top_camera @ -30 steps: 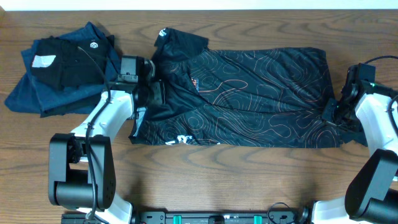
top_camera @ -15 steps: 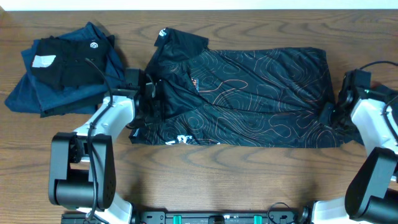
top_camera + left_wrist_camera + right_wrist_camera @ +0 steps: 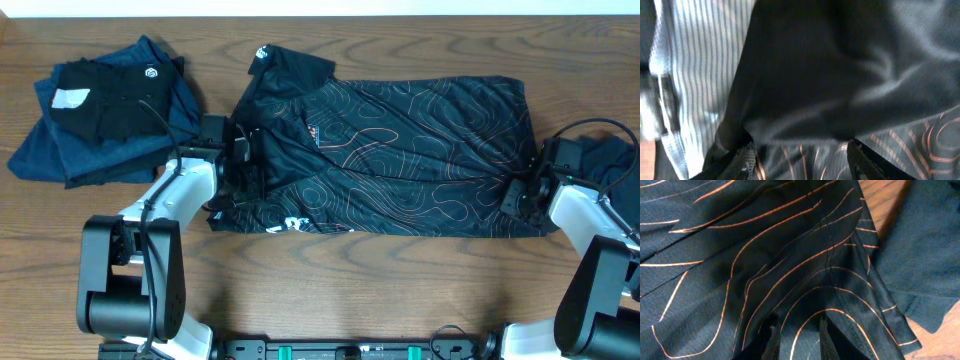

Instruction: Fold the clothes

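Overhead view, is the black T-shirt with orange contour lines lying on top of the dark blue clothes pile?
No, the black T-shirt lies spread on the wooden table, beside the dark blue pile.

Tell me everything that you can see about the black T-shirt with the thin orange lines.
The black T-shirt looks like thin, smooth sports cloth, covered with fine orange-white contour lines. It lies spread sideways on the wooden table, hem to the right, one sleeve pointing to the far edge. White lettering shows at its near left edge. Its cloth runs between the fingers of the left gripper and the right gripper.
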Robot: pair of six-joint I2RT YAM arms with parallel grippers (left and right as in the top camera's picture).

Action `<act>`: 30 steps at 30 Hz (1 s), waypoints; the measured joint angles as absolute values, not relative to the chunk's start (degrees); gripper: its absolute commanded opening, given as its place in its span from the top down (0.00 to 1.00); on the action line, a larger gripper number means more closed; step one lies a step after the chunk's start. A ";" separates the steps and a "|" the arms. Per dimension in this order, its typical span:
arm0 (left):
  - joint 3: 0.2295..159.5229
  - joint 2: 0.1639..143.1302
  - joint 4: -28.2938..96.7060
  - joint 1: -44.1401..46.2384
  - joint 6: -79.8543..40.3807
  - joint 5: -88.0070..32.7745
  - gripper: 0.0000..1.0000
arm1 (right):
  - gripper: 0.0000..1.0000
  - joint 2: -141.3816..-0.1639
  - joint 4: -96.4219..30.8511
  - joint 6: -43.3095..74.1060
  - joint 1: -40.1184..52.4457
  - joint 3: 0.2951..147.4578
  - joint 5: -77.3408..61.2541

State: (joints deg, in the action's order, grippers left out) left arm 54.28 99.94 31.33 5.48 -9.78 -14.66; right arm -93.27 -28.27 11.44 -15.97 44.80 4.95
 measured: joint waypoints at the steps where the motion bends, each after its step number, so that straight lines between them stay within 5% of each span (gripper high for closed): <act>1: 54.28 99.90 32.18 5.48 -9.87 -14.66 0.38 | 0.80 -93.10 -28.47 11.33 -15.97 44.60 4.97; 30: 52.03 99.83 53.41 5.52 -11.94 -14.55 0.39 | 0.84 -90.96 -38.83 16.97 -24.23 43.35 12.45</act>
State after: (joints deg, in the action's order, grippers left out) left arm 52.03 99.83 53.41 5.52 -11.94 -14.55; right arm -90.96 -38.83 16.97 -24.23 43.35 12.45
